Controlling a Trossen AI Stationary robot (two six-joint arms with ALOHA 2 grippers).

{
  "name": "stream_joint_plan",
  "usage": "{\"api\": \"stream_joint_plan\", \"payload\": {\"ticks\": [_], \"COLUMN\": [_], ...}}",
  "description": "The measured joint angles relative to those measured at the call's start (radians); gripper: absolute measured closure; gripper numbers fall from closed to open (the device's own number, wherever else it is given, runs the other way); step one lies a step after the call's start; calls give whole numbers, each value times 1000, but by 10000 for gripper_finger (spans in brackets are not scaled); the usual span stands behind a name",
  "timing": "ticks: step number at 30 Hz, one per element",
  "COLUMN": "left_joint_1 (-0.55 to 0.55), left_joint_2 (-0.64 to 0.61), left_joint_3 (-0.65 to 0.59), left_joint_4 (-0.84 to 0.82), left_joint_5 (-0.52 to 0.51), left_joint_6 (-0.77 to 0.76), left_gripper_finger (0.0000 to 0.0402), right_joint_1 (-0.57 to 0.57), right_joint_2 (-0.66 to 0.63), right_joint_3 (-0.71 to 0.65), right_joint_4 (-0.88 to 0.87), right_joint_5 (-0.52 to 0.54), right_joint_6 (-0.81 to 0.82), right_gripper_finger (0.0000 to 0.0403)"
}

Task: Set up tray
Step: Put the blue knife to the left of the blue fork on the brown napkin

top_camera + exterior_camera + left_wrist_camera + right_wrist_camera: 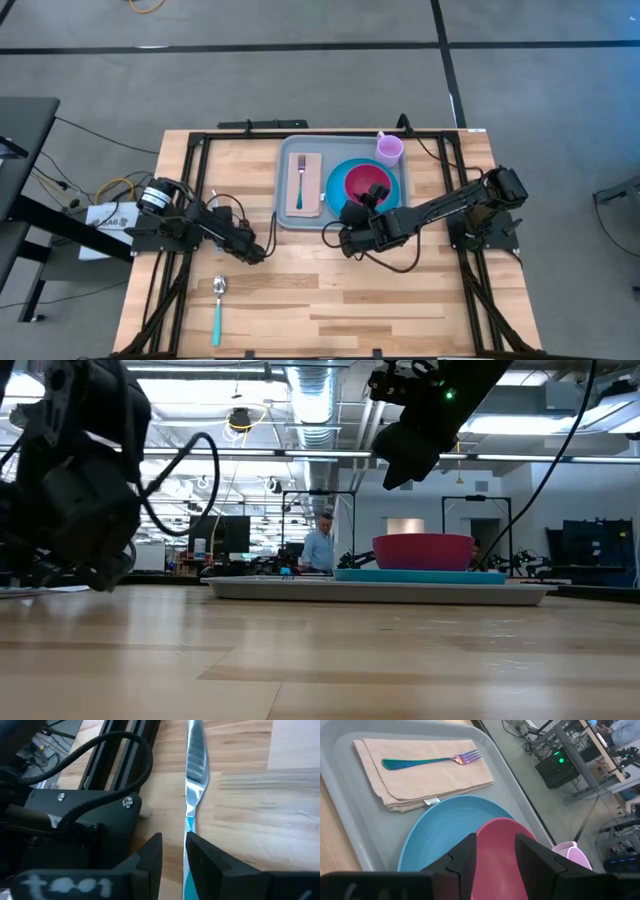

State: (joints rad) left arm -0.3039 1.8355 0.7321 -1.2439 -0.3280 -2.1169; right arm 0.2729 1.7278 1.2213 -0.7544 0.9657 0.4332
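Observation:
The pale grey-blue tray (300, 222) lies at the table's far middle. On it are a tan napkin (427, 767) with a fork (432, 761) on top, and a blue plate (445, 837) carrying a pink bowl (367, 182). My right gripper (495, 847) hangs open above the bowl, clear of it in the low view. My left gripper (258, 253) is low over the table's left half, part open above a teal-handled knife (195, 765). My left gripper has the knife's teal handle (189, 826) below its two parted fingers, which lie along the knife. The silver blade sticks out forward past the fingertips, lying flat on the table.
A teal-handled spoon (218, 305) lies on the wood near the front left. A purple cup (389, 149) stands at the tray's far right corner. Black frame rails (125, 750) run along the table's left edge close to my left gripper.

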Motion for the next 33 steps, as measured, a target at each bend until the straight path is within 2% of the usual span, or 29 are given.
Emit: {"api": "stream_joint_plan", "payload": {"ticks": [11, 16, 24, 33], "left_joint_1": [-71, -99, -101, -102], "left_joint_2": [-2, 0, 0, -5], "left_joint_3": [-48, -33, -9, -39], "left_joint_4": [86, 131, 140, 175], "left_joint_5": [-45, -71, -108, -121], "left_joint_6": [-118, -169, -152, -156], "left_gripper_finger": [322, 322, 322, 322], "right_joint_1": [0, -1, -1, -1], "right_joint_2": [0, 0, 0, 0], "right_joint_3": [0, 0, 0, 0], "right_joint_4": [0, 0, 4, 4], "right_joint_5": [0, 0, 0, 0], "right_joint_6": [0, 0, 0, 0], "right_gripper_finger": [274, 274, 274, 274]}}
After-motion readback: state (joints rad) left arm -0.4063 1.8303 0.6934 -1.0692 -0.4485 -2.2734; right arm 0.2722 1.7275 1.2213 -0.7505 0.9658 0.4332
